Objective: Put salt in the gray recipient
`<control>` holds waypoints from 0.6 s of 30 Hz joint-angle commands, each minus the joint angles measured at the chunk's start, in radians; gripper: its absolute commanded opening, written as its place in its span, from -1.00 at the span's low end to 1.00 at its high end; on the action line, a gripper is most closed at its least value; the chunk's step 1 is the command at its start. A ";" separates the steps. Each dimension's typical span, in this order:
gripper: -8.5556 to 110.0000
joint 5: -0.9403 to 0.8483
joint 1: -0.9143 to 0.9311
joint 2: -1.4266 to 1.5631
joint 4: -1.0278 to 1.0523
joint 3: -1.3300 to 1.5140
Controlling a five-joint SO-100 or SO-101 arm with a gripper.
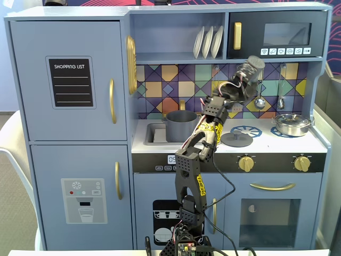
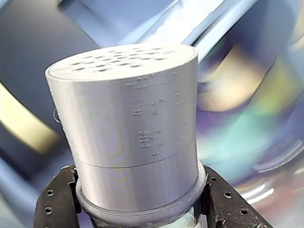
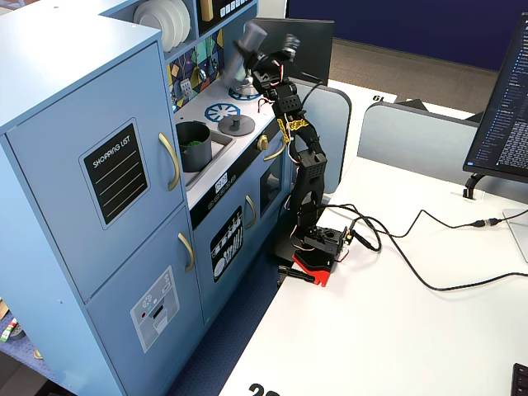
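My gripper (image 1: 241,81) is shut on the salt (image 1: 251,66), a gray cylindrical shaker held in the air above the stove, tilted up to the right. In the wrist view the salt (image 2: 128,128) fills the frame, its holed cap on top, and the black fingers (image 2: 54,204) of my gripper (image 2: 141,202) press on both sides of it below a ridge. The gray recipient (image 1: 181,124), a matte pot, stands in the sink to the left of the arm. In the side fixed view the salt (image 3: 250,37) is high above the counter and the gray recipient (image 3: 194,147) has something green inside.
A flat gray lid with a knob (image 1: 237,140) lies on the left burner. A shiny silver pan (image 1: 292,124) sits on the right burner. Utensils (image 1: 259,101) hang on the tiled back wall, under the microwave (image 1: 277,34). Cables (image 3: 412,247) run over the white desk.
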 commanded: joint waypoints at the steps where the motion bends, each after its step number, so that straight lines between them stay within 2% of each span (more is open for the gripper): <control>1: -0.86 -0.477 0.040 0.091 -0.084 0.118; 7: -0.86 -0.512 0.069 0.121 -0.241 0.339; 18: -0.86 -0.437 0.137 0.081 -0.354 0.405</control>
